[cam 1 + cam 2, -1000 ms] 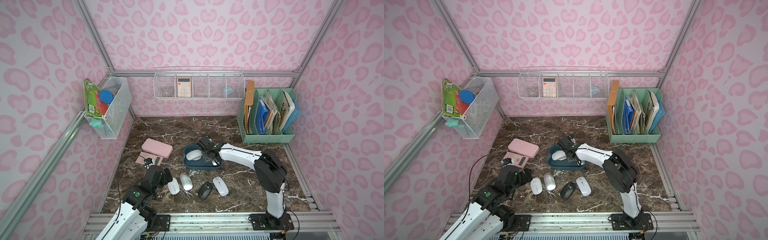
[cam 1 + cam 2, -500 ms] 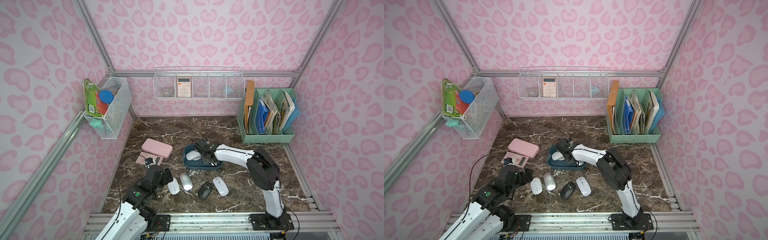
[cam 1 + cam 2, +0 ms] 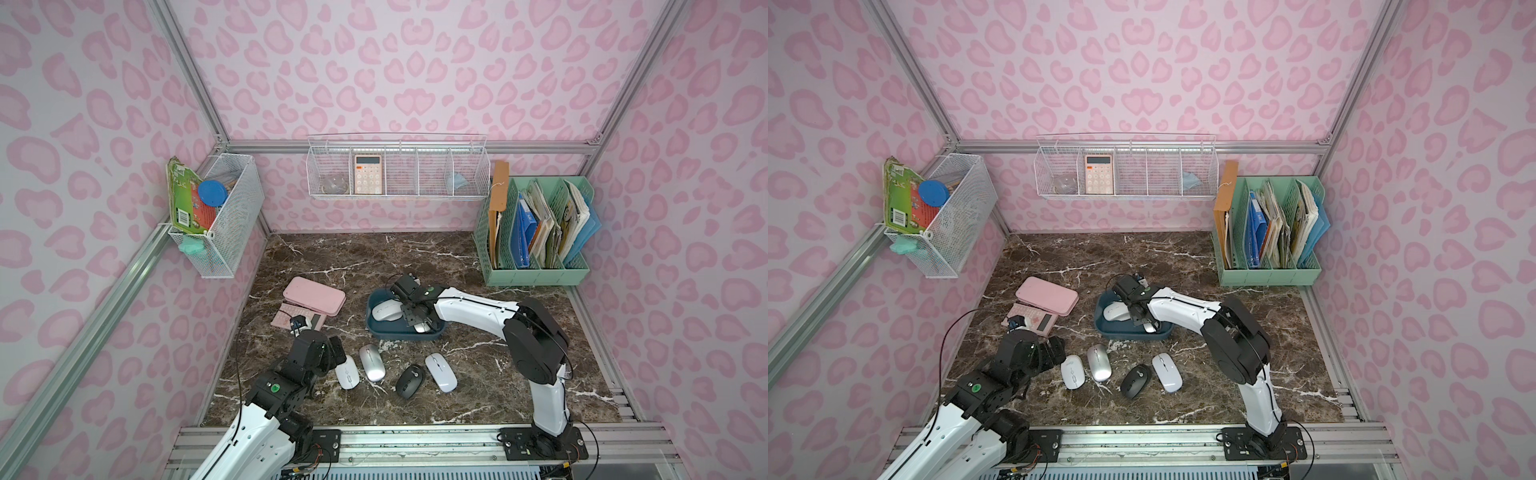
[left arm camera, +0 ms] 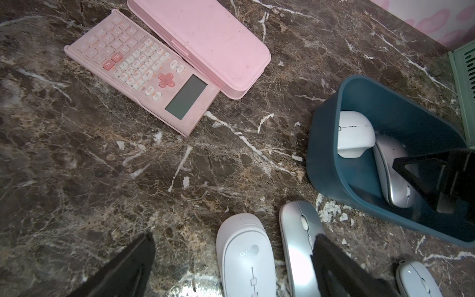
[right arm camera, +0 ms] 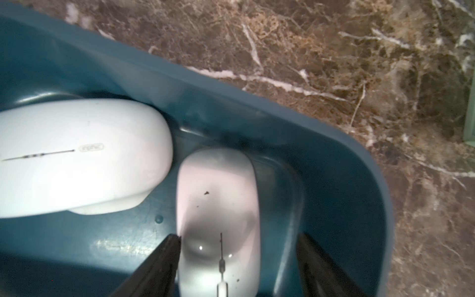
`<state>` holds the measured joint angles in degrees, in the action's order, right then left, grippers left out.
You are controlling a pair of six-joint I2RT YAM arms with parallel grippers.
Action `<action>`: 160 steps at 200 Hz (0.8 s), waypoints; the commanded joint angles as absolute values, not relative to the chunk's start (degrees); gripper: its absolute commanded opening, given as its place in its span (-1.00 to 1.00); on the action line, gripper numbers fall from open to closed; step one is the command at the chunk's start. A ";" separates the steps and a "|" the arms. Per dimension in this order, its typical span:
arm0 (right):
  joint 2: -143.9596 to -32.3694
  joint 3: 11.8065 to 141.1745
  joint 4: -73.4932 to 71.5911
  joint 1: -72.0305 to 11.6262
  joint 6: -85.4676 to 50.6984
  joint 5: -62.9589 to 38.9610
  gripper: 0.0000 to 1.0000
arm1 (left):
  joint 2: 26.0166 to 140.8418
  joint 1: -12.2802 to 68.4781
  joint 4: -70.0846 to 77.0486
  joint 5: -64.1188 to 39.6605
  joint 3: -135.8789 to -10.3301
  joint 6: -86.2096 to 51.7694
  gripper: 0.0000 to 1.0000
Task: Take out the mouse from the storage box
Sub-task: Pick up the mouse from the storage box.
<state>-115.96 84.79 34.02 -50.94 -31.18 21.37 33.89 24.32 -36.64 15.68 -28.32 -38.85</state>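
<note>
Right tool [image 5: 239, 246] is down inside the storage box [image 5: 334, 144], jaws part open astride the silver mouse [image 5: 218, 200]. One finger looks to touch the mouse's side; the other stands clear by the box wall. Nothing gripped yet. To do it well: centre on the mouse, close across its narrow width, keep off the wall and the white mouse [image 5: 77, 154] just beside, then lift straight up. Left tool [image 4: 235, 239] is wide open and empty, above loose mice [image 4: 244, 259] on the surface [image 4: 128, 167].
</note>
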 commanded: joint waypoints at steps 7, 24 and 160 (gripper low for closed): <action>-117.66 85.44 32.88 -50.97 -29.95 19.35 0.52 | 33.93 24.26 -35.78 15.38 -28.19 -38.35 0.98; -118.18 85.43 32.26 -50.64 -30.19 18.59 0.53 | 33.89 24.26 -35.86 15.38 -28.17 -38.41 0.97; -118.63 84.38 31.22 -50.49 -30.28 17.13 0.26 | 34.02 24.26 -35.77 15.82 -28.11 -38.58 0.98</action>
